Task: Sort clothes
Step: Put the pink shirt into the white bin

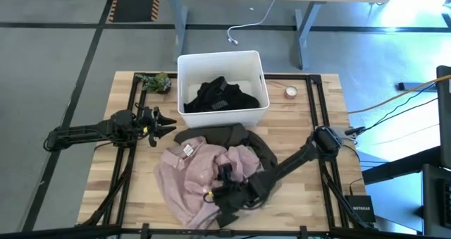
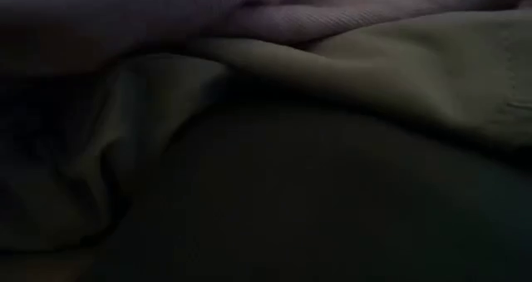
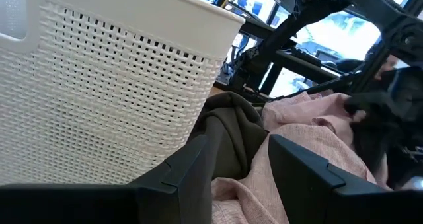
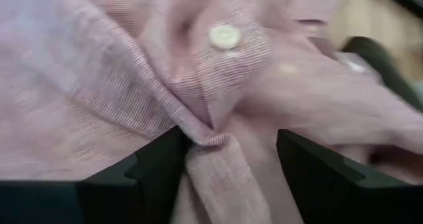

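A dusty pink shirt (image 1: 197,175) with a white tag (image 1: 188,150) lies crumpled on the table's near middle. Its far edge overlaps a dark olive-brown garment (image 1: 239,137). A black garment (image 1: 218,96) lies inside the white bin (image 1: 261,77). My right gripper (image 1: 224,186) is open and down on the pink shirt (image 4: 99,85), with a raised fold and a button (image 4: 225,36) ahead of its fingers. My left gripper (image 1: 165,123) is open and empty, held level to the left of the bin's near left corner and pointing toward the clothes (image 3: 241,164). In the low view, pink cloth (image 2: 332,16) and olive cloth (image 2: 399,66) fill the picture. My right gripper comes at the pink shirt from above, slanting in from the table's right, with its fingers apart. A raised fold of the shirt (image 4: 208,141) stands between them, and one finger's tip (image 4: 168,158) meets that fold. The shirt lies slack on the table.
The perforated white bin wall (image 3: 99,98) stands close beside my left gripper. A small tape roll (image 1: 290,92) lies to the right of the bin, and a green object (image 1: 156,82) to its left. Black frame rails (image 1: 130,161) run along the table's sides.
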Controlling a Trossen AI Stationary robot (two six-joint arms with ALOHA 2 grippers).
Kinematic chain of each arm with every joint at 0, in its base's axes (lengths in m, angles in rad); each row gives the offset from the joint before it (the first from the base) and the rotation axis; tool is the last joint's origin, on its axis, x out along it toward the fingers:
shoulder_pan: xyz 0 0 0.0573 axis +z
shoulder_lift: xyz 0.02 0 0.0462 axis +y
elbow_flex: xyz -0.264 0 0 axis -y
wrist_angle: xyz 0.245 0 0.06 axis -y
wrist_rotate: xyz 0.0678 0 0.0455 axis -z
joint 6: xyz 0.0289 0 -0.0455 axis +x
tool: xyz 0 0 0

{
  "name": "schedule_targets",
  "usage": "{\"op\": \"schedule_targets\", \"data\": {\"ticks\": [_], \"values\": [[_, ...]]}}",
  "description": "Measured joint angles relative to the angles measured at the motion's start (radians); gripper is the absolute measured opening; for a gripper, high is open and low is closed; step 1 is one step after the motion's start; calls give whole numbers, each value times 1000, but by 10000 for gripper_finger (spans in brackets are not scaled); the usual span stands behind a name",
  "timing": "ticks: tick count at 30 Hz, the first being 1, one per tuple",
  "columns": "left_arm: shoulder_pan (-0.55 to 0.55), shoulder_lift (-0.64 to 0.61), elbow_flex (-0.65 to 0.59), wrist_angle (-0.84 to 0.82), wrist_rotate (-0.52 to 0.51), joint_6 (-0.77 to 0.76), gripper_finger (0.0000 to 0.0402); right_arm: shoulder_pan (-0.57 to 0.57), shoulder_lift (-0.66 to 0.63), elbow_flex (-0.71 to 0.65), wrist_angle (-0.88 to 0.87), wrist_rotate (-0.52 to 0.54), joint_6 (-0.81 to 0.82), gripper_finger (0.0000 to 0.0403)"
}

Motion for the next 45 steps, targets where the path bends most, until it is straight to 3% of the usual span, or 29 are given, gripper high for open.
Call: {"op": "schedule_targets", "data": {"ticks": [6,12,19,23,30,36,41,45], "values": [[0,0,0,0,0,11,157,-54,0,0,89,26,1,253],[0,0,0,0,0,10,157,-93,29,2,31,-164,38,253],[0,0,0,0,0,11,157,-97,60,5,-83,-169,121,245],[0,0,0,0,0,11,157,-96,63,3,-57,-181,144,188],[0,0,0,0,0,11,157,-98,63,3,-69,-189,165,23],[0,0,0,0,0,10,157,-89,64,2,-59,-155,207,39],[0,0,0,0,0,-22,157,-66,67,58,-90,-146,211,13],[0,0,0,0,0,-22,157,-50,55,142,-116,-113,196,18]]}}
